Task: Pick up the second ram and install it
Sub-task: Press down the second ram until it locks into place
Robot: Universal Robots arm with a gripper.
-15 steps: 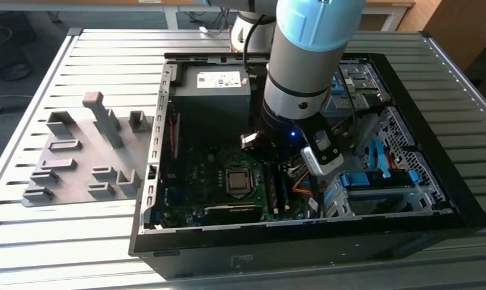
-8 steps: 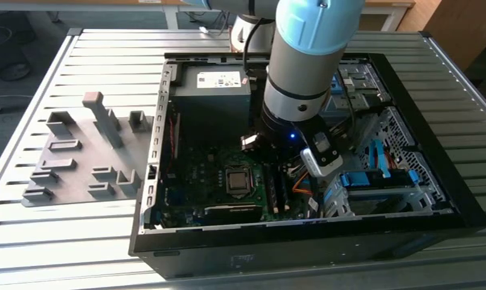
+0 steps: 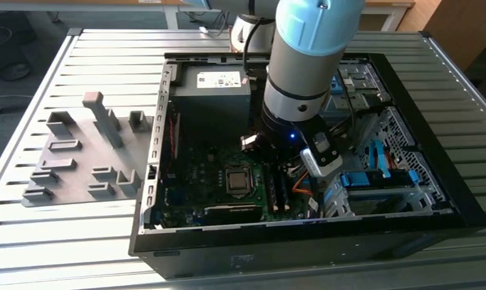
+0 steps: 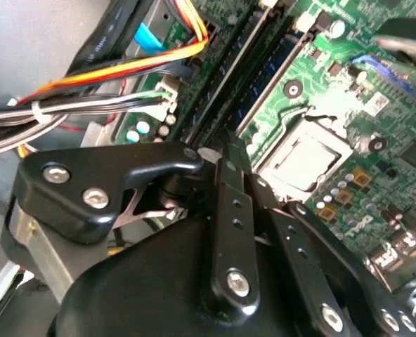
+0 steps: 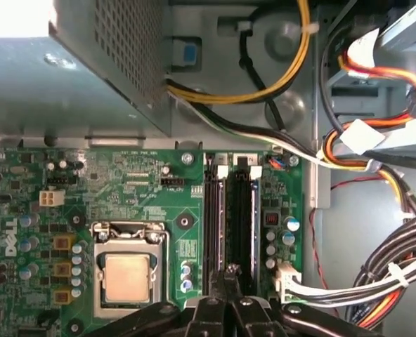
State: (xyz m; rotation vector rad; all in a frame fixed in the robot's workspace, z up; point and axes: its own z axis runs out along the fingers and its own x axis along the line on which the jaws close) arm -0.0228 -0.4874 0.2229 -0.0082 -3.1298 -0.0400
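Ribbed metal desk (image 3: pixel 98 229) carries an open computer case (image 3: pixel 436 199); tool (image 5: pixel 229 277), fingers together, empty, presses above the seated second ram (image 5: pixel 242 225).

We see an open black computer case (image 3: pixel 436 199) lying on a slatted metal table (image 3: pixel 105 60). The arm (image 3: pixel 307 54), silver with pale blue joint caps, reaches down into the case over the green motherboard (image 3: pixel 194 175). Its dark wrist end, showing a small blue light, hangs just above the long black memory slots (image 3: pixel 276 194), beside the square processor socket (image 3: pixel 237 180). A grey power supply (image 3: pixel 214 90) sits at the far end of the case, and blue-tabbed drive bays (image 3: pixel 372 181) fill the exterior view's right. On the exterior view's left, a grey holder plate (image 3: pixel 81 163) with upright blocks lies on the table, apart from the case.
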